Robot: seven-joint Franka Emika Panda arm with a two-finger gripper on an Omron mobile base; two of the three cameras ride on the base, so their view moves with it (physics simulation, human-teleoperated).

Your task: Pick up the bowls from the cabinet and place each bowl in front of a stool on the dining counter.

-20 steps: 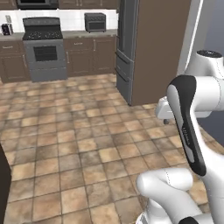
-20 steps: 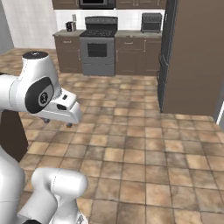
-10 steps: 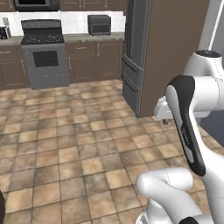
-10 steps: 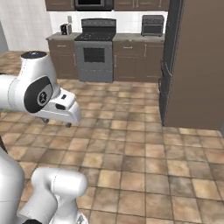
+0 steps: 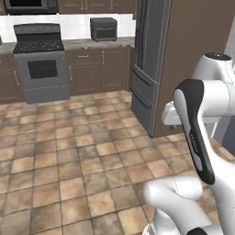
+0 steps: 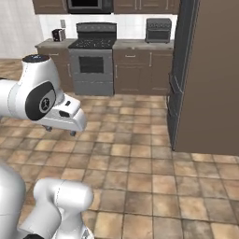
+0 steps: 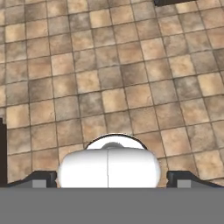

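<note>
Gripper (image 7: 112, 177) open wide, nothing between fingertips (image 7: 41, 178), pointing down over brown tiled floor (image 7: 122, 78). Hand hangs above bare tiles, well short of stove (image 6: 92, 58). Stove against back wall, brown drawer cabinets (image 6: 135, 70) either side. Toaster oven (image 6: 158, 30) on worktop right of stove; small toaster (image 6: 58, 34) left of stove. Microwave (image 6: 89, 5) above stove. Tall dark refrigerator (image 5: 149, 59) right of stove, brown panel beside it. No readable writing or labels anywhere. Bowls, dining counter: whereabouts cannot be told.

A brown tiled floor (image 7: 122, 83) is stretching out below and ahead of the hand toward a grey stove (image 6: 92, 65) between dark base cabinets (image 5: 96, 69), with a tall fridge (image 6: 184, 74) standing off to its right.
</note>
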